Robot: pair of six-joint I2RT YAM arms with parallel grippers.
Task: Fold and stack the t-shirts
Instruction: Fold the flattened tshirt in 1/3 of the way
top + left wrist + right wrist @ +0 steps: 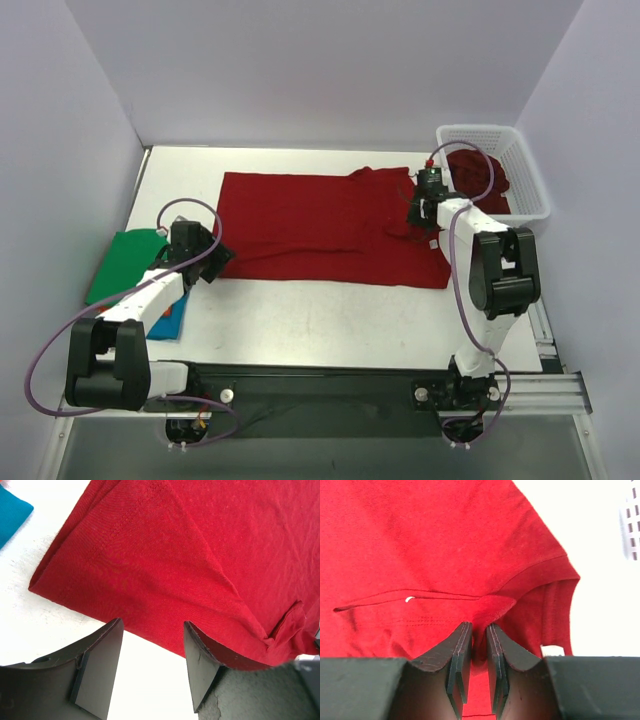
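Note:
A dark red t-shirt (320, 225) lies spread flat across the middle of the table. My right gripper (420, 212) sits on its right part, near a sleeve, and is shut on a pinched ridge of the red cloth (479, 626). A small white label (551, 650) shows beside the right finger. My left gripper (215, 262) hovers at the shirt's near-left corner. It is open over bare table (152, 624), with the shirt's hem (175, 555) just beyond the fingertips and nothing between them.
A white mesh basket (530, 175) stands at the back right with another dark red shirt (480, 180) in it. A green shirt (125, 262) and a blue one (170, 320) lie at the left edge, beside and under the left arm.

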